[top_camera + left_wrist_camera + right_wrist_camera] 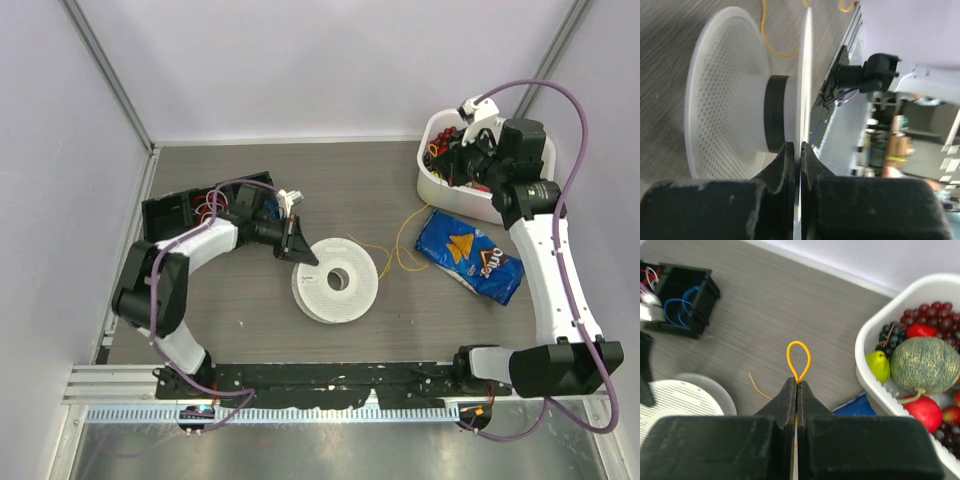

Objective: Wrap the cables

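The white perforated spool [335, 280] lies on the table at the centre. My left gripper [300, 254] is shut on the rim of the spool's thin flange [806, 75]; in the left wrist view the black-banded hub [776, 112] sits just left of the jaws [800, 146]. The thin yellow-orange cable [402, 245] trails loosely between the spool and the chip bag. My right gripper [798, 384] is shut on this cable, and a small loop of the cable [798, 359] sticks out past the fingertips. A loose stretch of cable [772, 47] lies beyond the spool.
A white basket [430, 185] of toy fruit stands at the back right, its rim [864, 357] close to my right gripper. A blue chip bag [468, 255] lies in front of it. A black box [180, 212] with blue, white and red wire coils sits at the left.
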`<act>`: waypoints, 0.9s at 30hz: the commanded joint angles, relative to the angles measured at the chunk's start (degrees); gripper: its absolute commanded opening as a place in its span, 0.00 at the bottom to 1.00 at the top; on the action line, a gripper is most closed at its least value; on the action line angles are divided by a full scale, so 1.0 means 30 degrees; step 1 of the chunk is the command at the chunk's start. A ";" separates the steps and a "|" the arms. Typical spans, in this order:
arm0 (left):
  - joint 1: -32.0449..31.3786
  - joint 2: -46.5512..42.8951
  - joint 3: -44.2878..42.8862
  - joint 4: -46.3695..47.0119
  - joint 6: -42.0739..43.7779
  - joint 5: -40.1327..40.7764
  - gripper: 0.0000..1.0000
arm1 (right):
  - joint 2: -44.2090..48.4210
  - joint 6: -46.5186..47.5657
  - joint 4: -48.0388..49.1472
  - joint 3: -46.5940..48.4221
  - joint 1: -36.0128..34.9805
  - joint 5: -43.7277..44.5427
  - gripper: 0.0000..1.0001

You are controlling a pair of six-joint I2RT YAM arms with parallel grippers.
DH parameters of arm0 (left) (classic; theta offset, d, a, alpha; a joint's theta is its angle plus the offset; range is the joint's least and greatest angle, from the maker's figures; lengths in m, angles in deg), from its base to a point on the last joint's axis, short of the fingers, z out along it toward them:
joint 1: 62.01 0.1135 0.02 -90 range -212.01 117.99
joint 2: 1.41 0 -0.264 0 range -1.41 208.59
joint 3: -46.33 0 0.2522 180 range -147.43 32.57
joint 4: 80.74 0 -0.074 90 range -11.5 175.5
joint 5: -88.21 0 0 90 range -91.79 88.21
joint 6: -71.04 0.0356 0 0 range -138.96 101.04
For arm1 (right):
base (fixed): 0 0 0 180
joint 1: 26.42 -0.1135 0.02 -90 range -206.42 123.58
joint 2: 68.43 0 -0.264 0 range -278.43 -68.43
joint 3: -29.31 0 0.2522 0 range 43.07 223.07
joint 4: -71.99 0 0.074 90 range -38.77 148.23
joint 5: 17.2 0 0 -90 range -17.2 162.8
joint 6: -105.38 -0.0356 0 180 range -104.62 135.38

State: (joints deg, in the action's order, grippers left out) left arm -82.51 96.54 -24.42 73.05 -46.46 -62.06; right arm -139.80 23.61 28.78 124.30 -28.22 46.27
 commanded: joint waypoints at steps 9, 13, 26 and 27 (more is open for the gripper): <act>-0.5119 -1.1230 -0.0372 -1.0031 1.5899 0.9658 0.00 | -0.2455 0.2794 -0.5589 0.3451 -0.0072 -0.4950 0.01; -0.5650 -1.2142 0.0335 -1.0323 1.8130 0.9339 0.00 | -0.1906 0.2881 -0.5273 0.1613 -0.1095 -0.6160 0.01; -0.6324 -1.2229 -0.2295 -1.2629 1.9218 1.0217 0.78 | -0.0347 0.6162 -0.5533 -0.1443 -0.7103 -0.5073 0.01; -0.6092 -1.2492 -0.2737 -1.3305 1.9247 0.9782 0.81 | -0.0436 0.6453 -0.5592 -0.1442 -0.7423 -0.5133 0.01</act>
State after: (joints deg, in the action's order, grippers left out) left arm -101.41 61.11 -25.16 39.57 10.45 -32.16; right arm -142.32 39.13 11.25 119.78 -48.26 31.39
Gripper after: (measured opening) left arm 0.726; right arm 0.032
